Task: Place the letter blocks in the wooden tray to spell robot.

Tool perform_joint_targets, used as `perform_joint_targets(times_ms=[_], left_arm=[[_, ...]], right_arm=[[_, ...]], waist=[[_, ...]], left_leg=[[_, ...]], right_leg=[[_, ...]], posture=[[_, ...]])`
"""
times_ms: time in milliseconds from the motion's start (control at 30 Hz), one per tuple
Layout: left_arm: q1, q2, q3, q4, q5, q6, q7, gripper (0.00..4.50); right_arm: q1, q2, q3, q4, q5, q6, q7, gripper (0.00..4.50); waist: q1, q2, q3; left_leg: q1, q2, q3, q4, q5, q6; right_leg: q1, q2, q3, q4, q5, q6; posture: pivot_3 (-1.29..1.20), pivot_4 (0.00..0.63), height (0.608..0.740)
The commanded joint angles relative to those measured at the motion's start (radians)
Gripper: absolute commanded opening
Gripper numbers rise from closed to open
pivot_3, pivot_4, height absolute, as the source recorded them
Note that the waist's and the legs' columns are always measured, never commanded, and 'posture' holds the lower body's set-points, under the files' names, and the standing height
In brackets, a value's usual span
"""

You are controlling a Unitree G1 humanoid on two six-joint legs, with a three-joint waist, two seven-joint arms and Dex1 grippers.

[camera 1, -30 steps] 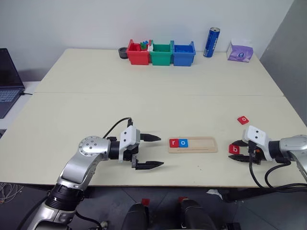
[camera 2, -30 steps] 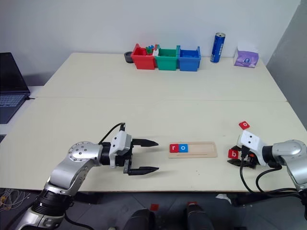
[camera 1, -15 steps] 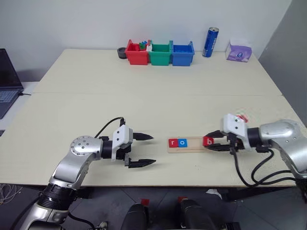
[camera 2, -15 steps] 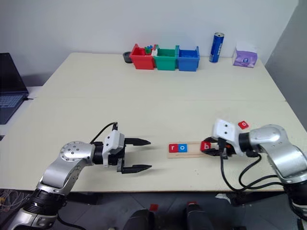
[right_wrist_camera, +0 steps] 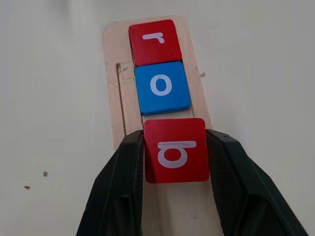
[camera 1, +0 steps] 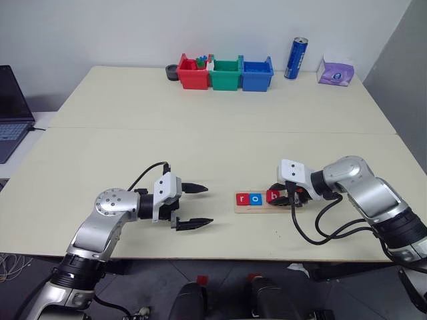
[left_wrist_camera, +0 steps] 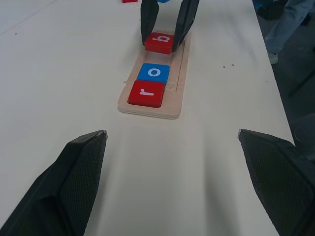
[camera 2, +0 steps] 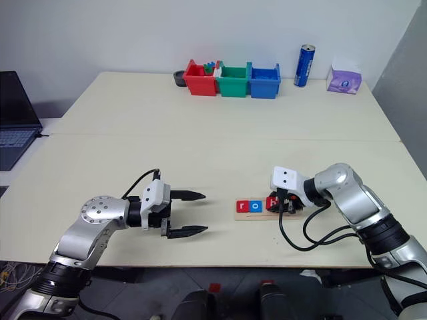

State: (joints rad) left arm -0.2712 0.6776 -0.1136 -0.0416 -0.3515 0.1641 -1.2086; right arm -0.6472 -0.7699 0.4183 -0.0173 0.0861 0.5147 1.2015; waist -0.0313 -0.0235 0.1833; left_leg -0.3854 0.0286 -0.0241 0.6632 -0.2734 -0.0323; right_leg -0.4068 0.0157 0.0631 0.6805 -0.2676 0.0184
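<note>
Right gripper (right_wrist_camera: 174, 147) clamps red "b" block (right_wrist_camera: 174, 150) over the wooden tray (left_wrist_camera: 178, 88).
Red "r" (left_wrist_camera: 146, 93) and blue "o" (left_wrist_camera: 153, 73) sit seated just beyond it. Left gripper (camera 1: 193, 206) hangs wide, empty, beside the tray; bins (camera 1: 225, 73), can (camera 1: 295, 58) far behind.

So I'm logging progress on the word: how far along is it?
Done: the red r block and blue o block sit side by side at one end of the wooden tray. In hand: the right pincer grips the red b block over the tray, right next to the o. Left: seating the b, then another o and a t. The left pincer is open, holding nothing.
</note>
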Motion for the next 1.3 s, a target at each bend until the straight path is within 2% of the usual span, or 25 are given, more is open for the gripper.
perform_joint_targets(times_ms=[33, 367, 433, 467, 533, 667, 867, 967, 1300], left_arm=[[0.005, 0.006, 0.024, -0.038, -0.004, -0.014, 0.009, 4.5], [0.016, 0.005, 0.023, -0.06, -0.008, -0.003, 0.027, 4.5], [0.018, 0.005, 0.022, -0.065, -0.009, -0.001, 0.027, 4.5], [0.017, 0.005, 0.022, -0.067, -0.009, 0.002, 0.027, 4.5], [0.015, 0.005, 0.021, -0.069, -0.009, 0.005, 0.028, 4.5], [0.012, 0.005, 0.021, -0.072, -0.008, 0.008, 0.028, 4.5], [0.02, 0.011, 0.028, -0.074, -0.009, 0.01, 0.03, 4.5], [0.019, 0.01, 0.028, -0.063, -0.007, 0.003, 0.027, 4.5], [0.006, 0.004, 0.019, -0.031, 0.0, -0.015, 0.013, 4.5]], right_arm=[[-0.039, 0.012, 0.007, 0.017, -0.024, -0.027, 0.026, 1.47], [-0.056, 0.03, 0.014, 0.045, -0.049, -0.036, 0.061, 1.47], [-0.054, 0.033, 0.013, 0.041, -0.05, -0.034, 0.063, 2.2], [-0.055, 0.034, 0.012, 0.04, -0.051, -0.033, 0.064, 2.38], [-0.054, 0.037, 0.008, 0.038, -0.054, -0.031, 0.064, 3.04], [-0.062, 0.045, -0.034, 0.003, -0.02, 0.013, 0.061, 4.48], [-0.01, -0.021, -0.173, -0.195, 0.103, 0.142, 0.058, 4.48], [0.069, -0.06, -0.192, -0.236, 0.077, 0.102, 0.018, 3.84], [0.128, -0.087, -0.105, -0.137, -0.057, -0.069, -0.023, 0.29]], waist=[[0.0, 0.0, 0.0], [0.0, 0.0, 0.0], [0.0, 0.0, 0.0], [0.0, 0.0, 0.0], [0.0, 0.0, 0.0], [0.0, 0.0, 0.0], [0.002, 0.0, 0.0], [0.005, -0.001, 0.0], [-0.003, 0.0, 0.0]], left_leg=[[0.0, 0.0, 0.0, 0.0, 0.0, 0.0], [0.0, 0.0, 0.0, 0.0, 0.0, 0.0], [0.0, 0.0, 0.0, 0.0, 0.0, 0.0], [0.0, 0.0, 0.0, 0.0, 0.0, 0.0], [0.0, 0.0, -0.001, 0.0, 0.0, 0.0], [0.0, 0.0, 0.0, 0.0, 0.0, 0.0], [0.0, 0.0, -0.002, 0.0, 0.0, 0.0], [-0.001, 0.0, -0.002, 0.0, 0.0, 0.0], [0.001, 0.0, 0.0, 0.0, 0.0, 0.0]], right_leg=[[0.0, 0.0, 0.0, 0.0, 0.0, 0.0], [0.0, 0.0, 0.0, 0.0, 0.0, 0.0], [0.0, 0.0, 0.0, 0.0, 0.0, 0.0], [0.0, 0.0, 0.0, 0.0, 0.0, 0.0], [0.0, 0.0, 0.0, 0.0, 0.0, 0.0], [0.0, 0.0, 0.0, 0.0, 0.0, 0.0], [0.0, 0.0, 0.0, 0.0, 0.0, 0.0], [0.001, -0.001, -0.002, 0.0, 0.0, 0.0], [0.0, 0.001, 0.0, 0.0, -0.002, 0.003]], posture=[[0.0, 0.15, 0.74], [0.0, 0.15, 0.74], [0.0, 0.15, 0.74], [0.0, 0.15, 0.74], [0.0, 0.15, 0.74], [0.0, 0.15, 0.74], [0.0, 0.15, 0.74], [0.0, 0.15, 0.74], [0.0, 0.15, 0.74]])
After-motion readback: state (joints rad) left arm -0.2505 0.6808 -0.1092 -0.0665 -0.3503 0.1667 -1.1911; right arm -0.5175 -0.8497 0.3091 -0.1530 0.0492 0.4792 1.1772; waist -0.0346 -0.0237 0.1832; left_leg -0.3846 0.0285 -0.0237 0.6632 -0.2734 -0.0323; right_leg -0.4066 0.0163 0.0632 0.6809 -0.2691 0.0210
